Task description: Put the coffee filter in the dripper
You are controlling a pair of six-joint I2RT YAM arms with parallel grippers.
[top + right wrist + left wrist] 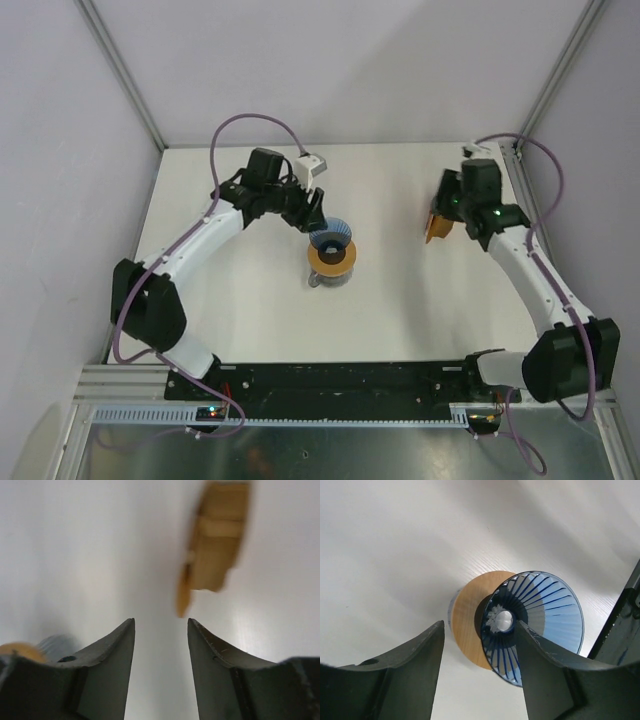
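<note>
The blue ribbed dripper (330,238) sits upright in the flat brown ring (332,259) on the glass jug (317,280). In the left wrist view the dripper (550,615) shows its open mouth and small centre hole, with the ring (467,615) behind it. My left gripper (315,222) (480,625) is open; its right finger (540,665) overlaps the dripper's rim. My right gripper (447,215) (161,621) is open and empty, just short of the orange-brown filter stack (437,228) (216,540). A thin tan edge (183,592) hangs from the stack; no single filter shows apart from it.
White table with grey walls on three sides and metal frame posts at the back corners. The jug shows blurred at the lower left of the right wrist view (55,645). A black rail (340,380) runs along the near edge between the arm bases.
</note>
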